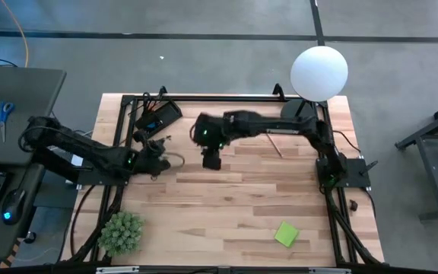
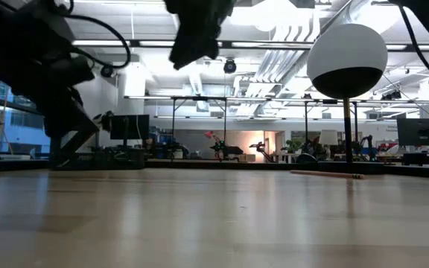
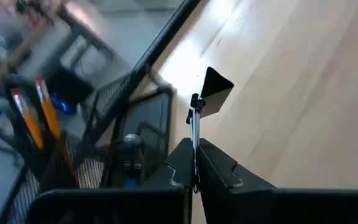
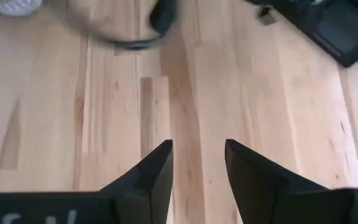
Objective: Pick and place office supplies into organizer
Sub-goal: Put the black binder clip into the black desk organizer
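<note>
Pinching a black binder clip (image 3: 213, 93) by its wire handle, our left gripper (image 3: 196, 180) hovers beside the organizer (image 1: 157, 116) at upper left, probably to drop it in, while our right gripper (image 4: 197, 165) waits spread at centre.

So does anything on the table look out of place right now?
The green sticky-note pad lies alone near the table's front edge, far from the organizer at the back left corner. Nothing looks spilled or damaged.

A black binder clip (image 3: 214, 93) is standing pinched by its wire handle between the left fingers (image 3: 219, 171), just beside the black mesh organizer (image 1: 157, 116) holding orange pencils (image 3: 37, 115). A green sticky-note pad (image 1: 286, 234) is lying well apart.
</note>
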Controlling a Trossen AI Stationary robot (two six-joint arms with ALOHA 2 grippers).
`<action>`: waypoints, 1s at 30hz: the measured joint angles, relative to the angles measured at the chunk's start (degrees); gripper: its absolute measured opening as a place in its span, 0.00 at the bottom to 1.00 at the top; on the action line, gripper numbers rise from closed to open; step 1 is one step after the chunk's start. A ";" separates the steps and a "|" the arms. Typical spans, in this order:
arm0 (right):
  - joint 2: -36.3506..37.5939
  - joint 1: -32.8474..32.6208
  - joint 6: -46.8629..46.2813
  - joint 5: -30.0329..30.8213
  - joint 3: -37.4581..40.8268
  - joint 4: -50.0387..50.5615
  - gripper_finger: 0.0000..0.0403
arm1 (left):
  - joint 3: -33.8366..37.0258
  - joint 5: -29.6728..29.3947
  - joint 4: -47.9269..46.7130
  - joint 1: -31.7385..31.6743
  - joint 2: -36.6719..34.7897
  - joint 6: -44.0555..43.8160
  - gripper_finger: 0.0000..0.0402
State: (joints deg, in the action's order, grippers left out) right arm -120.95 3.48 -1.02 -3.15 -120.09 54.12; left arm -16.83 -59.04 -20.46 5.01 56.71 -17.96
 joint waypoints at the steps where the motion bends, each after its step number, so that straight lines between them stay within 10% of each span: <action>1: 0.21 -1.04 0.04 1.57 0.05 0.50 0.34 | -0.01 1.59 0.00 -1.77 -0.46 -0.05 0.00; 19: 2.79 -15.76 -5.38 19.97 3.17 12.27 0.34 | -4.67 20.64 -12.52 -21.81 -3.66 -5.23 0.00; 30: 25.11 -17.82 -15.04 23.67 40.54 -13.42 0.34 | -4.65 17.00 -9.08 -31.70 -3.68 -2.66 0.01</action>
State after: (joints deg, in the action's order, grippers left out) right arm -95.83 -14.33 -16.06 20.52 -79.56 40.70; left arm -21.47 -42.04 -29.54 -26.70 53.04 -20.62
